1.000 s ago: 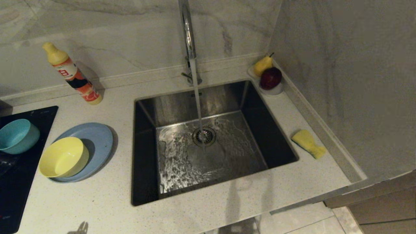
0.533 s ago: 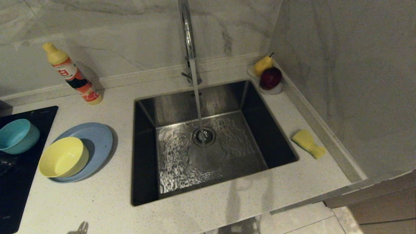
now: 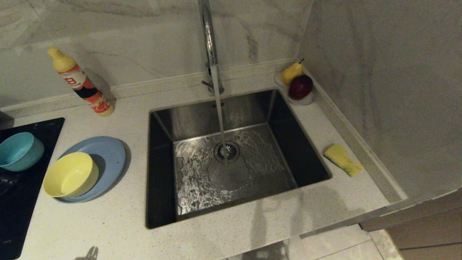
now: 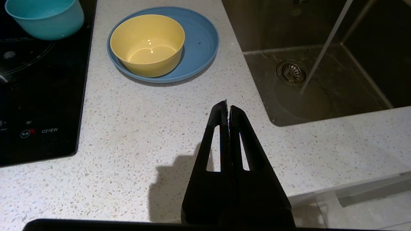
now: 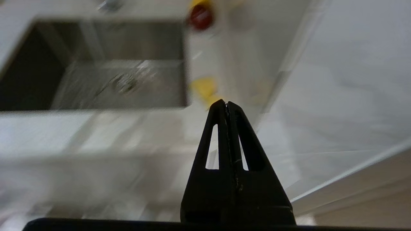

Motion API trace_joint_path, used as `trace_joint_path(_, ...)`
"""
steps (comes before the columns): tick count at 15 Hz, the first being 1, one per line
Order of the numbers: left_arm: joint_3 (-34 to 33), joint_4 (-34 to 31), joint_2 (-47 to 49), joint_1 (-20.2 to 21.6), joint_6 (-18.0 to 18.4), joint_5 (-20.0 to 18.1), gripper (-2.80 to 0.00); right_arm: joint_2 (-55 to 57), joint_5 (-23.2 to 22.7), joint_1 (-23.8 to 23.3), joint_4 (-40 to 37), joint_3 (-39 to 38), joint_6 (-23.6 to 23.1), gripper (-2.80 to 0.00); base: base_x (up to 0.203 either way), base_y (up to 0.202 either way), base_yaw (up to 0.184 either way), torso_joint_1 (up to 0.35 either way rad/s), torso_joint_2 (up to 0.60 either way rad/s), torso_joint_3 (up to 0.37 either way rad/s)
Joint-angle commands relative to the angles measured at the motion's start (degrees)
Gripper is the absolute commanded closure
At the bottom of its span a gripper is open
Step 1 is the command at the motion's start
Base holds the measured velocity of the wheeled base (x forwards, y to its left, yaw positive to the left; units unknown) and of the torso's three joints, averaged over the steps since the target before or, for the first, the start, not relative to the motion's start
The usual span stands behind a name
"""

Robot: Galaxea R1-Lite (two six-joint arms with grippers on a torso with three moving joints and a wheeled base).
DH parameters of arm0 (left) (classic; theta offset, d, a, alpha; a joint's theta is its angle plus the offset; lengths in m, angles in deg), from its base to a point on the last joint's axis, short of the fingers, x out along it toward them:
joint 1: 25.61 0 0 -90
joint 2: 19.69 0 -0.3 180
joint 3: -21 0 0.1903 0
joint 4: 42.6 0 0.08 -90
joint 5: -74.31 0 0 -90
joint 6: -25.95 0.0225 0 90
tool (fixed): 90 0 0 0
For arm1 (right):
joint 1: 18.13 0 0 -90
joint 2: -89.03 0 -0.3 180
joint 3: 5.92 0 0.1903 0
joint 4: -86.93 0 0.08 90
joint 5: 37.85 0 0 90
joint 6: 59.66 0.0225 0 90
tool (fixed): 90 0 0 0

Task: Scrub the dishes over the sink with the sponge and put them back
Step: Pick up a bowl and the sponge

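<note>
Seen from the head camera, the squashed yellow sponge (image 3: 342, 159) lies on the speckled white counter (image 3: 108, 224) at three o'clock of the square steel sink (image 3: 231, 159), and the pale yellow bowl (image 3: 70, 174) sits on the flat light-blue plate (image 3: 104, 155) at nine o'clock, with the teal bowl (image 3: 20, 150) further out on the black hob (image 3: 21, 202). The left gripper (image 4: 228, 107) and the right gripper (image 5: 226, 103) each hang over the counter's near edge, fingers pressed together, holding nothing

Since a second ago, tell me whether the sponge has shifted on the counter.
No. The sponge lies at the same spot on the counter, right of the sink rim, beside the wall ledge.
</note>
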Motion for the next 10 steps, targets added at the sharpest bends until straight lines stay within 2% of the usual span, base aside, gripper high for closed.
trace_joint_path(1,-2.3,0.1,0.1,0.0,0.0,0.0,0.00,9.9,-2.4,0.0,-1.6,4.2,0.0,0.00,0.000,0.000,0.000,0.000,0.00,0.000)
trace_joint_path(5,-2.3,0.1,0.1,0.0,0.0,0.0,0.00,22.2,-6.2,0.8,-2.5,9.7,-1.0,0.00,0.000,0.000,0.000,0.000,0.00,0.000)
trace_joint_path(7,-2.3,0.1,0.1,0.0,0.0,0.0,0.00,27.6,-7.4,0.9,-3.3,10.3,-4.5,0.00,0.000,0.000,0.000,0.000,0.00,0.000)
trace_joint_path(10,-2.3,0.1,0.1,-0.1,0.0,0.0,0.00,34.3,-7.9,1.0,-3.4,9.8,-5.8,0.00,0.000,0.000,0.000,0.000,0.00,0.000)
